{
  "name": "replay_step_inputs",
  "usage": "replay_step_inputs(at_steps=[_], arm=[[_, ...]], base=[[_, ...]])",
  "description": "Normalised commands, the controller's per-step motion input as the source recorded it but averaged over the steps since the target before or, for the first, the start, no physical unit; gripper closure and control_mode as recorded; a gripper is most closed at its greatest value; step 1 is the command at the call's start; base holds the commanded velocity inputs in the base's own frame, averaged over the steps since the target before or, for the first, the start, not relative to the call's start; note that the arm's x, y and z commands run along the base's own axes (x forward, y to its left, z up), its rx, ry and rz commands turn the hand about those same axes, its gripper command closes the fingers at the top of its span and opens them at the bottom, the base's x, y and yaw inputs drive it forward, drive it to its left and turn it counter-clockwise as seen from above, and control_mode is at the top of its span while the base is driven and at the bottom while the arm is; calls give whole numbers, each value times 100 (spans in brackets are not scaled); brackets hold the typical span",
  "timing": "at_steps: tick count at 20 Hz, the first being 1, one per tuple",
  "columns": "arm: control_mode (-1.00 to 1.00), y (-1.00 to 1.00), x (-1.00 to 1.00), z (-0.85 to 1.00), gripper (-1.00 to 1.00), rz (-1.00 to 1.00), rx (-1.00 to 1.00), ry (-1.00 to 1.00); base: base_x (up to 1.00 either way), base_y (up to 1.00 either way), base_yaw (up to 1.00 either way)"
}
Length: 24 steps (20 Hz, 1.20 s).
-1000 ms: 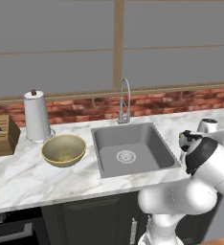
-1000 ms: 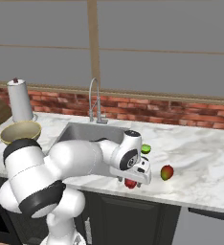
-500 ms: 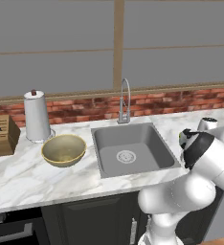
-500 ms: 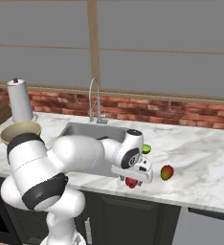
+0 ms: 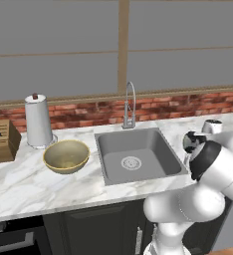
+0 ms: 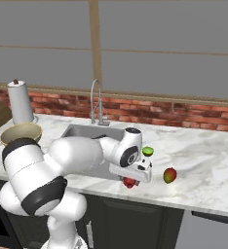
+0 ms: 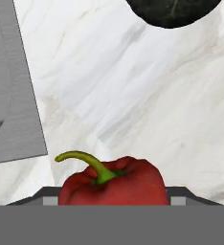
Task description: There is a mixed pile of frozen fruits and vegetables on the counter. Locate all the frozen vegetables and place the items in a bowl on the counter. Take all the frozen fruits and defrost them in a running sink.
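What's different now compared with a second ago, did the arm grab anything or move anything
The gripper stayed low over the red pepper by the sink, its jaws closed on the pepper, which has begun to rise off the counter. Whether the grip is firm isn't clear. The lime-green ball, mango-like fruit and bowl stayed put.

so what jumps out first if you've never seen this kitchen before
The big white arm bent low over the marble counter right of the sink, its gripper down at a red pepper. Beside it lie a lime-green ball and a red-yellow-green fruit; the tan bowl waits left of the sink.
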Motion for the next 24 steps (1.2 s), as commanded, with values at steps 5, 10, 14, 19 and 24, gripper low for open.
replay_step_inputs(at_steps=[5, 10, 14, 19, 24], arm=[[-100, 98, -28, 84, 100, 25, -12, -2], [-100, 99, -31, 97, 100, 37, -9, -3], [-100, 82, -31, 46, 100, 12, 8, -21], [-100, 98, -46, 9, 100, 8, 15, -19], [-100, 100, -2, 40, 100, 13, 1, -1]], base=[[0, 0, 0], [0, 0, 0], [0, 0, 0], [0, 0, 0], [0, 0, 0]])
